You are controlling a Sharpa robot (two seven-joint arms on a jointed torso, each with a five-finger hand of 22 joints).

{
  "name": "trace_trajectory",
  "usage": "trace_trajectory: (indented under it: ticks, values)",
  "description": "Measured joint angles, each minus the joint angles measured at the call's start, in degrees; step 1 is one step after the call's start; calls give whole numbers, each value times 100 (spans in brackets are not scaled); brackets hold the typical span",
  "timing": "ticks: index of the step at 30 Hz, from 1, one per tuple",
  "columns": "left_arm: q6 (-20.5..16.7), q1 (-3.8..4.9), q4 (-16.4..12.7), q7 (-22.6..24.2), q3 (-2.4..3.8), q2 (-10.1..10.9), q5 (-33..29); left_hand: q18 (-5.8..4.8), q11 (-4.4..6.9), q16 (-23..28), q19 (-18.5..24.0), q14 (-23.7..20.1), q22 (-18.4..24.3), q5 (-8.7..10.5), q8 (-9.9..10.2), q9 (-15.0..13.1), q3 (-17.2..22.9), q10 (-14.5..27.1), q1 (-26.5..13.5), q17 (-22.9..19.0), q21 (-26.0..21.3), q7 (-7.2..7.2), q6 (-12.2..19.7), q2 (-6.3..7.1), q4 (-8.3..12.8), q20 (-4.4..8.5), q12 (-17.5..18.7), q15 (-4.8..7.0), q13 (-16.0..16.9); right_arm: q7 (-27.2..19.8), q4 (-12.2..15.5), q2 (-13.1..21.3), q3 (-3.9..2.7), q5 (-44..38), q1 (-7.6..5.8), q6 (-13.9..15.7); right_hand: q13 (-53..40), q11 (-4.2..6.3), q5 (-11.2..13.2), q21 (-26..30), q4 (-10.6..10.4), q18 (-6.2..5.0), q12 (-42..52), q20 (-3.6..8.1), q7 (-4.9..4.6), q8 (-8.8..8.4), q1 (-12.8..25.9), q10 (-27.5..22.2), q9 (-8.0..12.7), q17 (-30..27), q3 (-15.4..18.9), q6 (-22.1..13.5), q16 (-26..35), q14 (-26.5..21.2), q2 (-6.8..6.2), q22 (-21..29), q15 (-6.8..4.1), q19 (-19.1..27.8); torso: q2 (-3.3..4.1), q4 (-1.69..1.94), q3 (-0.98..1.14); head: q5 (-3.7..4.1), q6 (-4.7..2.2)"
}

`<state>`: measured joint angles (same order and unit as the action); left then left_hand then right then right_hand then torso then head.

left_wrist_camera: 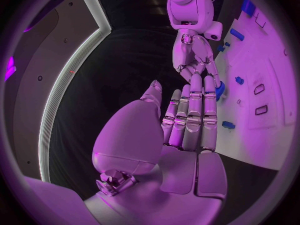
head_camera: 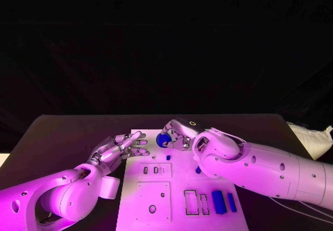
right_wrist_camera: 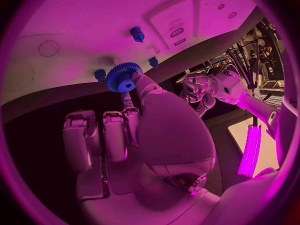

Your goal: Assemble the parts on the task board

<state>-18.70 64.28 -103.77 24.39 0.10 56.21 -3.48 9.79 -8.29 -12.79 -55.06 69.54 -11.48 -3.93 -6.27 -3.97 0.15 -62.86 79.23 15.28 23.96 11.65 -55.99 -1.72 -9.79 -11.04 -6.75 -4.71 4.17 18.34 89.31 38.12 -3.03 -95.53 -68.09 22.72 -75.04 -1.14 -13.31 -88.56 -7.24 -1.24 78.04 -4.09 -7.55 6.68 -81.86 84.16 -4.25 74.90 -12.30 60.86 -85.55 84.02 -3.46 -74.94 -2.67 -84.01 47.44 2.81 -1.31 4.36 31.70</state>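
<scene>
While held above the far end of the board:
Gear: a blue toothed gear (right_wrist_camera: pixel 122 77) is pinched at the fingertips of the right hand (head_camera: pixel 182 133).
Task board: a white task board (head_camera: pixel 142 204) is seen on the black table (head_camera: pixel 69 132); blue bars (head_camera: pixel 223 201) lie at its near right.
Left hand: the left hand (head_camera: pixel 118 150) is kept beside the board's left edge, fingers extended side by side, nothing held.

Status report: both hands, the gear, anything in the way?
Right hand holds the blue toothed gear above the white task board. Left hand open beside it. Nothing blocking.
</scene>
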Motion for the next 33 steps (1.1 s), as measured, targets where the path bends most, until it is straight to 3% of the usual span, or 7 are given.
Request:
trace_trajectory:
  ticks: [8, 17, 19, 22, 24, 29, 33]
  values:
    - [1, 0, -3, -1, 0, 1, 0, 0, 0, 0, 0, 0, 0, 0, 0, 0, 0, 0, 0, 5, 0, 0, 0, 0, 0, 0, 31, 0, 0, 12, -242, -178, 36, 15, 22, -148, 4, 0, 4, 0, -2, 0, 0, 0, 0, 0, 45, 0, 0, 4, 1, 0, 0, 0, -16, 1, 0, 0, 0, -5, 7, -20, 19]
    - [3, 0, -3, -3, 0, 1, 0, 0, 0, 0, 0, 0, 0, 0, 0, 0, 0, 0, 0, 5, 0, 0, 0, 0, 0, 0, 31, 0, 0, 128, -352, -236, 34, -39, 16, -232, 5, -1, 4, 1, -25, -1, -182, -1, 0, 1, 151, 0, 0, 4, -68, 1, 0, 0, -119, 1, 0, 0, -1, -9, 10, -25, 34]
    - [3, 0, -3, -4, 0, 2, 0, 0, 0, 0, 0, 0, 0, 0, 0, 0, 0, 0, 0, 4, 0, 0, 0, 0, 0, 0, 31, 0, 0, 164, -368, -237, 37, -57, 19, -241, 5, -56, 128, 1, -28, -1, -265, -1, 3, -46, 281, -12, -1, 4, -70, -2, 0, 0, -143, 1, 29, 0, -1, -10, 10, -25, 34]
    - [3, 0, -3, -5, 0, 3, -1, 0, 0, 0, 0, 0, 0, 0, 0, 0, 0, 0, 0, 4, 0, 0, 0, 0, 0, 0, 31, 0, 0, 211, -382, -240, 43, -76, 21, -247, 6, -144, 562, 1, -183, -1, -389, -47, -16, -210, 531, -43, -118, 4, 21, -170, 0, -12, -150, 2, 96, 1, -1, -12, 10, -22, 32]
    - [3, 0, -3, -5, 0, 4, -1, 0, 0, 0, 0, 0, 0, 0, 0, 0, 0, 0, 0, 4, 0, 0, 0, 0, 0, 0, 31, 0, 0, 233, -389, -245, 48, -82, 25, -254, 5, -194, 724, 1, -290, -2, -509, -78, -62, -295, 660, -93, -72, 4, 147, -381, 0, 10, -232, 2, 136, 1, -1, -12, 10, -17, 29]
    - [4, 0, -3, -7, 0, 6, -1, 0, 0, 0, 0, 0, 0, 0, 0, 0, 0, 0, 0, 4, 0, 0, 0, 0, 0, 0, 31, 0, 0, 267, -413, -264, 56, -85, 31, -285, 6, -274, 643, 1, -637, -1, -732, -168, -142, -306, 862, -174, 16, 3, 511, -660, 0, -1, -362, 2, 207, 0, -1, -10, 10, -10, 21]
    - [4, 0, -2, -9, 0, 7, -1, 0, 0, -1, 0, 0, 0, 0, 0, 0, 0, 0, 0, 4, 0, 0, 0, 0, 0, 0, 31, 0, 0, 277, -430, -271, 62, -76, 31, -325, 6, -276, 455, 1, -846, -1, -742, -168, -152, -306, 948, -177, 13, 3, 720, -670, 0, -1, -302, 2, 207, 0, -1, -8, 11, -9, 20]
